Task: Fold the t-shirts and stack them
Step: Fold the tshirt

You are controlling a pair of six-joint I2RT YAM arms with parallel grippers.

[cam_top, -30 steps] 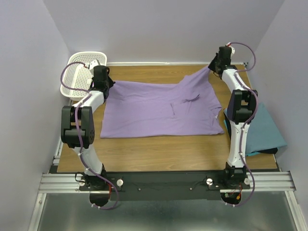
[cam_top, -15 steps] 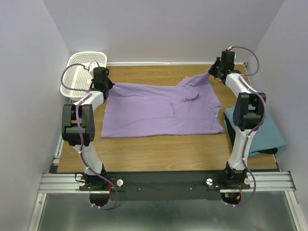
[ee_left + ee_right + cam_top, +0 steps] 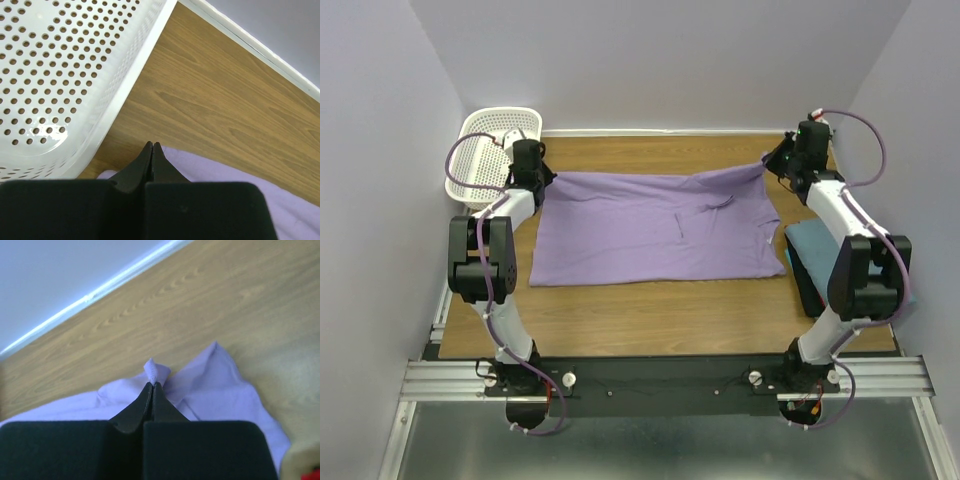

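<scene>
The right gripper (image 3: 773, 161) has risen and come back toward the near side of the table (image 3: 660, 310), and the raised peak of the purple shirt (image 3: 655, 230) has come up with it; its jaws are clenched on a little tuft of purple cloth, plain in the wrist view (image 3: 151, 385). The left gripper (image 3: 541, 177) hasn't budged beside the basket (image 3: 485, 150); jaws pressed tight at the shirt's far left corner, apparently pinching the hem there (image 3: 151, 146). So the far edge now runs nearly straight between the two arms, and the shirt lies spread and ready for a first fold, I'd say; the teal shirt (image 3: 812, 245) waits at the right edge, partly hidden under the right arm.
</scene>
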